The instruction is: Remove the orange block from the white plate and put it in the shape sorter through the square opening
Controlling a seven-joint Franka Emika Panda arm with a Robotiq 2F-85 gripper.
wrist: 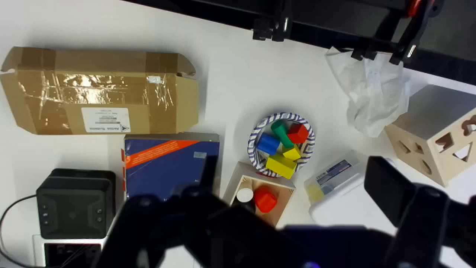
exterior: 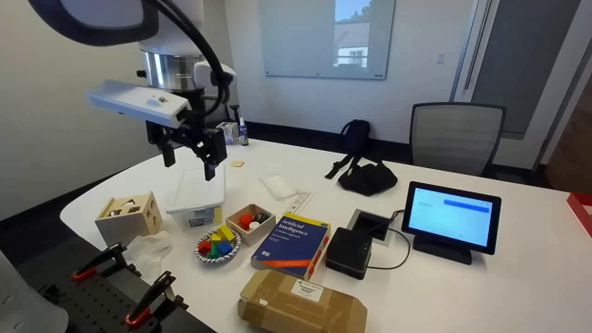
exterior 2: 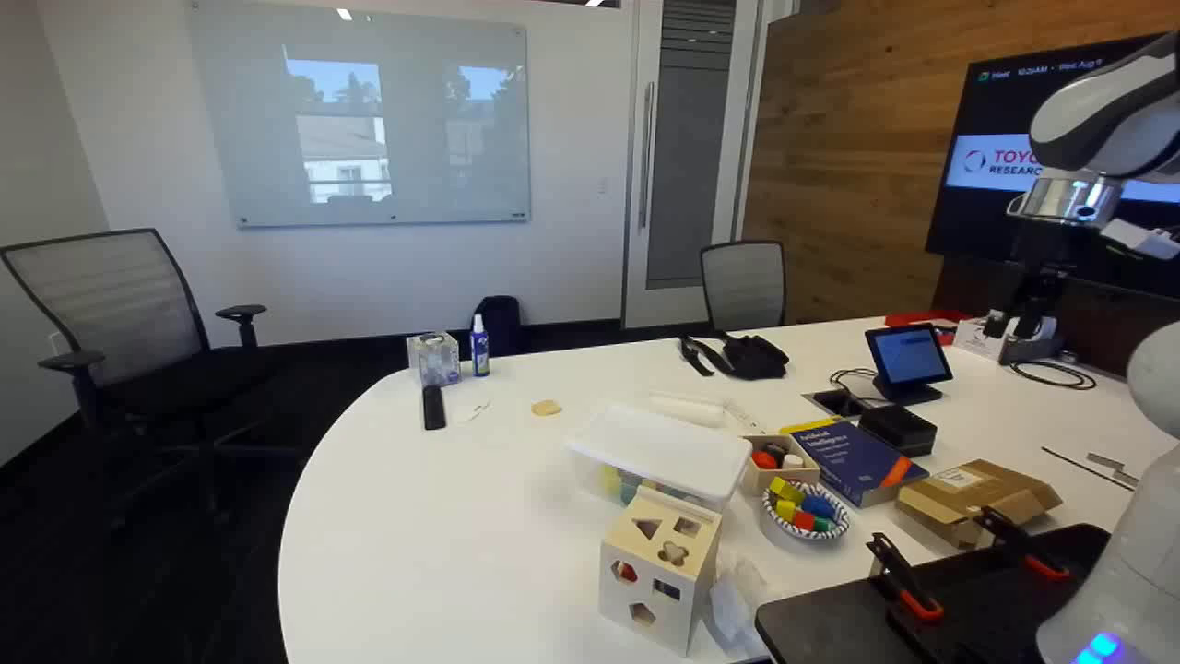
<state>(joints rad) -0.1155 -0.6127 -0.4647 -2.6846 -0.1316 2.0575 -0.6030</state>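
Above tbl [exterior: 416, 296] | claw [exterior: 189, 167] spread wide | wrist vw: shape sorter [wrist: 435, 108] cut off R, bk [wrist: 167, 169] part-hid

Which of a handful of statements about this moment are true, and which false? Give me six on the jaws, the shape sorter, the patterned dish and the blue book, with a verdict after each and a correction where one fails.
1. The blue book lies flat on the white table. True.
2. The jaws are fully shut. False: they stand open, with nothing between them.
3. The patterned dish holds a green piece. True.
4. The patterned dish rests on the blue book. False: it stands on the white table, apart from the book.
5. The shape sorter stands on the white table. True.
6. Nothing red lies in the patterned dish. False: a red piece is there.
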